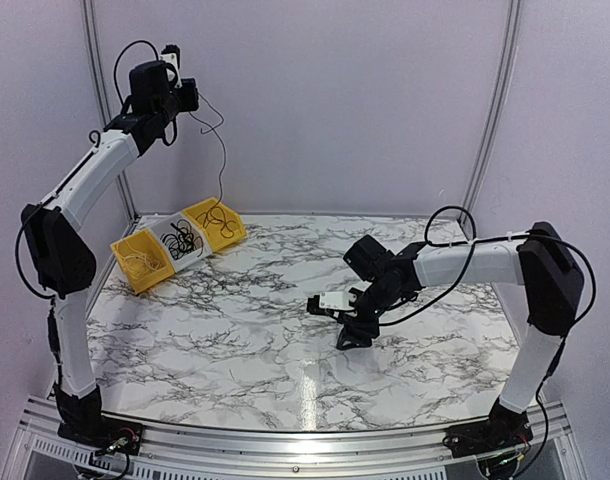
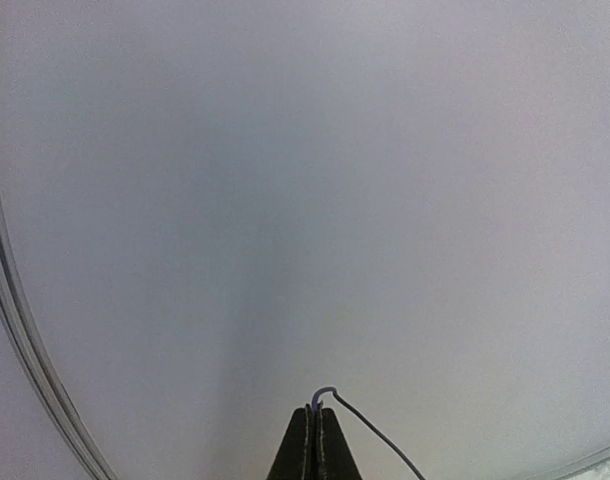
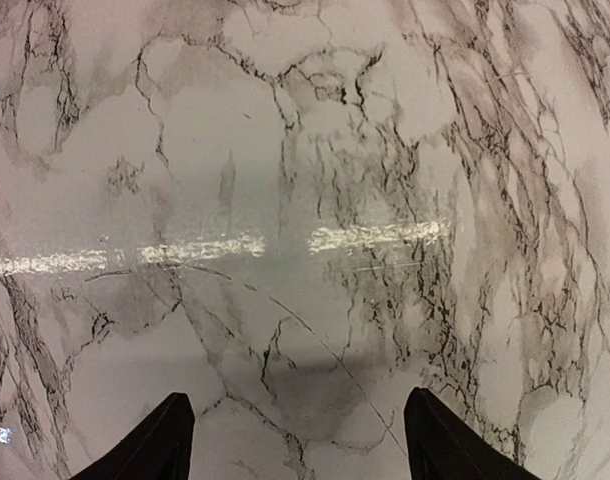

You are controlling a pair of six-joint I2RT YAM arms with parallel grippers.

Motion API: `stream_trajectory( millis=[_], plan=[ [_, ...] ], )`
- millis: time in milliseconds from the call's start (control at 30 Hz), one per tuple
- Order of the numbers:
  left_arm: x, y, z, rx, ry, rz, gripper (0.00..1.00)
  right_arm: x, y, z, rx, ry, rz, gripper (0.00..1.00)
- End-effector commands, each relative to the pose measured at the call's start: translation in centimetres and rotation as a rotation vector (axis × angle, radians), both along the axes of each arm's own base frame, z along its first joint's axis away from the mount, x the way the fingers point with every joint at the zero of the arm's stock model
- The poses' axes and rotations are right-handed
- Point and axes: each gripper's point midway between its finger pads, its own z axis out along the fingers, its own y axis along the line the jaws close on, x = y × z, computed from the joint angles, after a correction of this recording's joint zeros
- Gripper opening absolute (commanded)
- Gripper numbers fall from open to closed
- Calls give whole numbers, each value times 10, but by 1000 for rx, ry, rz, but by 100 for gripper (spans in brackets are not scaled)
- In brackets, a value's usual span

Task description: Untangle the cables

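Observation:
My left gripper (image 1: 192, 98) is raised high at the back left, shut on one thin black cable (image 1: 224, 165). That cable hangs down from it to loose loops in the right-hand yellow bin (image 1: 232, 232). In the left wrist view the gripper (image 2: 318, 412) pinches the cable (image 2: 377, 432), which curls over the tips and trails off to the lower right against the blank wall. A tangle of more cables (image 1: 179, 239) lies in the white bin. My right gripper (image 1: 333, 322) hovers low over the marble table, open, with nothing between its fingers (image 3: 168, 442).
Three small bins stand in a row at the table's back left: a yellow bin (image 1: 137, 264), a white bin (image 1: 193, 255) and the yellow one under the hanging cable. The marble table (image 1: 235, 340) reaches to the white walls around it.

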Motion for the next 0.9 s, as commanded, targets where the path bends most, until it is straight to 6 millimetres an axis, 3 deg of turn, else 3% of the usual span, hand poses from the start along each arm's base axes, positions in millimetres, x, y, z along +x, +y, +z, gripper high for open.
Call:
stream_trajectory(
  millis=[0, 167, 400, 700, 867],
  plan=[
    [38, 4, -42, 16, -5, 6, 0, 1, 3, -8, -14, -6, 11, 73],
    [70, 18, -83, 1, -5, 36, 0, 0, 1, -15, -32, 5, 10, 73],
    [97, 15, -181, 44, 170, 34, 0, 0, -1, -22, -51, 10, 15, 73],
    [77, 24, -259, 85, 330, 70, 0, -1, -2, -25, -64, 12, 22, 72],
    [59, 42, -272, 123, 368, 147, 0, -3, -1, -26, -67, 14, 29, 72]
  ],
)
